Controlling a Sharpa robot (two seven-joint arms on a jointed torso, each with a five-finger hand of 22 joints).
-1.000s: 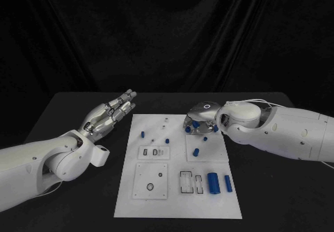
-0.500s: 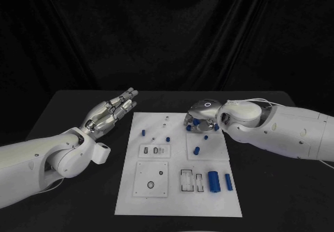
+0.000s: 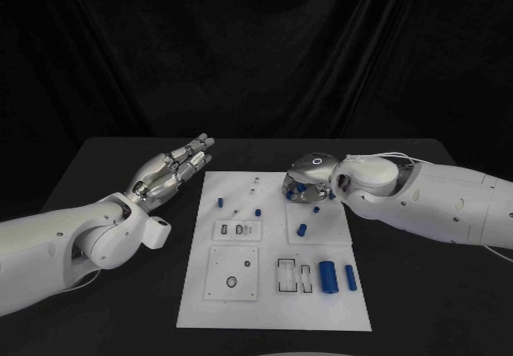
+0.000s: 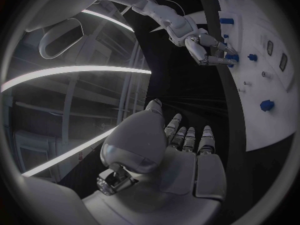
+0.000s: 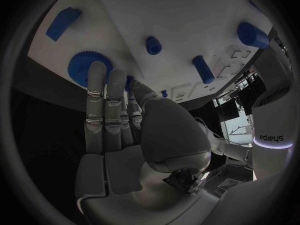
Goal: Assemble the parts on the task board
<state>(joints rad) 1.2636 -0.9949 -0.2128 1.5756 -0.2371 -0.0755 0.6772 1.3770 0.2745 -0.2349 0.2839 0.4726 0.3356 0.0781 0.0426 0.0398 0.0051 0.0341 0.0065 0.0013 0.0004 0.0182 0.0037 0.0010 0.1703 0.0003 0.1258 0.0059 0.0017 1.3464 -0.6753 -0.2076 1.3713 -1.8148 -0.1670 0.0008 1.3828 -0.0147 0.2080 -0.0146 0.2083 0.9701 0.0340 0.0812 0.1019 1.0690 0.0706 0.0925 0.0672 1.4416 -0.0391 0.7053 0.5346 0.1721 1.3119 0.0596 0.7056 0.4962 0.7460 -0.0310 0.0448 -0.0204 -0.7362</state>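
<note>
The white task board lies in the middle of the black table. My right hand hovers low over the board's far right part, among small blue parts. In the right wrist view its straight fingers reach to a blue gear and their tips lie against it; nothing is gripped. My left hand is held above the table left of the board, fingers stretched and empty. Two blue cylinders lie at the board's near right, and a blue peg lies in the middle right.
Small blue pegs stand on the board's far left half, beside recessed white plates. In the left wrist view I see the board's edge, a blue peg and my right hand on the board.
My right hand has stayed almost still over the board's far right. My left hand has stayed in place and stays open.
</note>
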